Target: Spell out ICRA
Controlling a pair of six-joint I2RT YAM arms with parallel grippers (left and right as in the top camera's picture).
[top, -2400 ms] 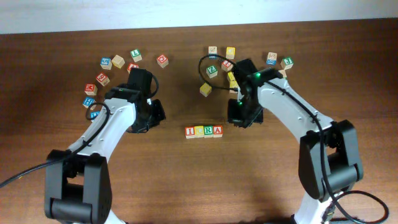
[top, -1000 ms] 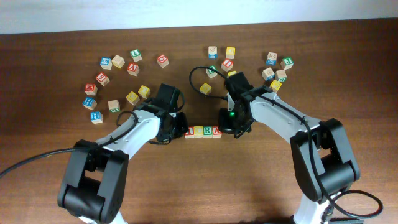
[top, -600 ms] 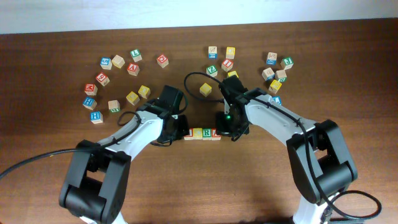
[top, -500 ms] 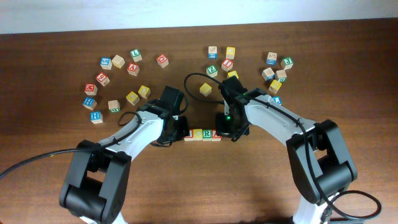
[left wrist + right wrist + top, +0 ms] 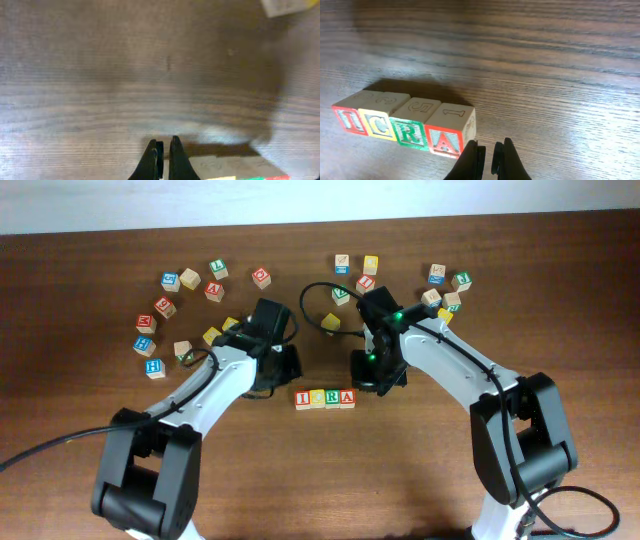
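just beside closed right fingers (image 5: 509,155), icra row (image 5: 405,127)

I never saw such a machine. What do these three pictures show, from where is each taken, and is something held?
Two robot arms work at a wooden table. The overhead picture looks down from above: left arm, right arm. The other two come from wrist cameras, each showing its own fingers: left fingers, right fingers. Both pairs are shut and hold nothing. Between the arms lies a row of four blocks reading ICRA. Loose letter blocks lie scattered farther back.
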